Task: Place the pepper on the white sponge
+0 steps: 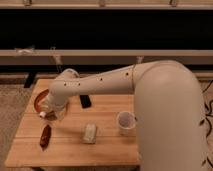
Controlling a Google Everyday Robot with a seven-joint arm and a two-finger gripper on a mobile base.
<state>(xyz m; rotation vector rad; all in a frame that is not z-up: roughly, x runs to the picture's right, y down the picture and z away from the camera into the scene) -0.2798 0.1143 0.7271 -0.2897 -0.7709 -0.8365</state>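
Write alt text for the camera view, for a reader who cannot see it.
A white robot arm reaches across a wooden table, its gripper close to a dark red pepper lying near the table's front left corner. A pale sponge and a white cup sit farther right in the picture; a brown plate lies behind the gripper.
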